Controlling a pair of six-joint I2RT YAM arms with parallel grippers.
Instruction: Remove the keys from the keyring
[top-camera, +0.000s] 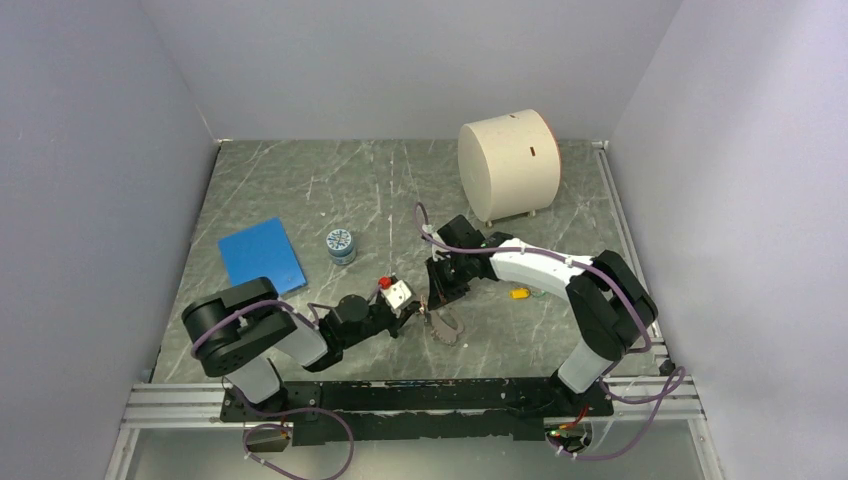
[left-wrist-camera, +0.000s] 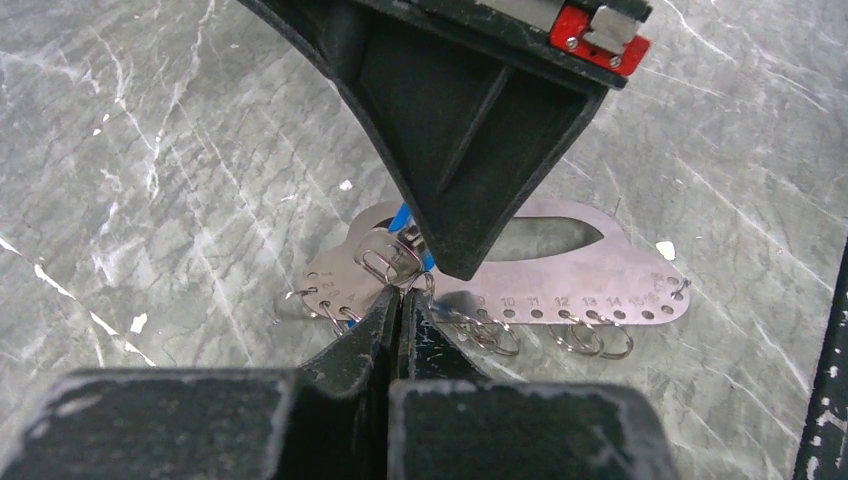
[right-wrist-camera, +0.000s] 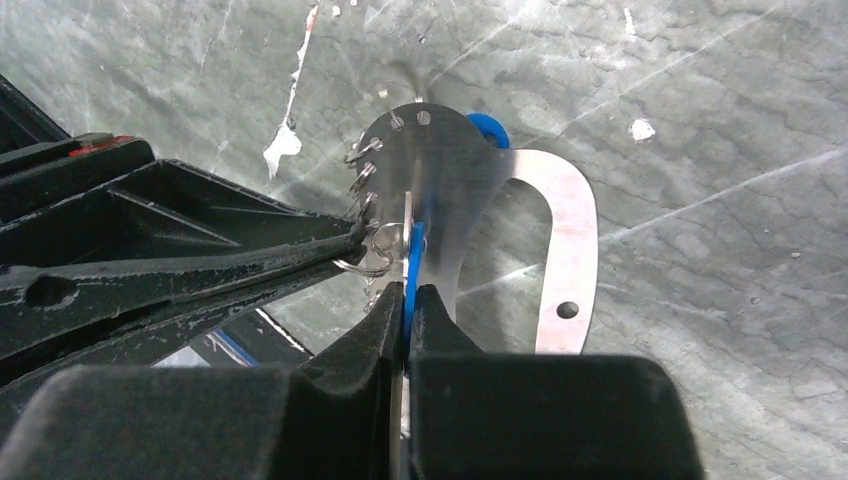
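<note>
The keyring (left-wrist-camera: 580, 270) is a flat silver metal plate with an oval cut-out, numbered holes and several small split rings; it lies mid-table (top-camera: 447, 328). My left gripper (left-wrist-camera: 400, 297) is shut on a small split ring (left-wrist-camera: 425, 283) at the plate's near edge. My right gripper (right-wrist-camera: 407, 292) is shut on a blue key (right-wrist-camera: 413, 250), whose thin blue edge runs between its fingers; another key's blue head (right-wrist-camera: 487, 128) shows behind the plate (right-wrist-camera: 565, 220). The two grippers meet over the plate (top-camera: 428, 305). A yellow key (top-camera: 518, 293) lies apart to the right. No green key shows.
A small blue-patterned jar (top-camera: 341, 244) and a flat blue pad (top-camera: 262, 255) sit to the left. A large cream cylinder (top-camera: 508, 168) stands at the back right. Small white scraps (left-wrist-camera: 665, 249) lie by the plate. Grey walls enclose the marbled table.
</note>
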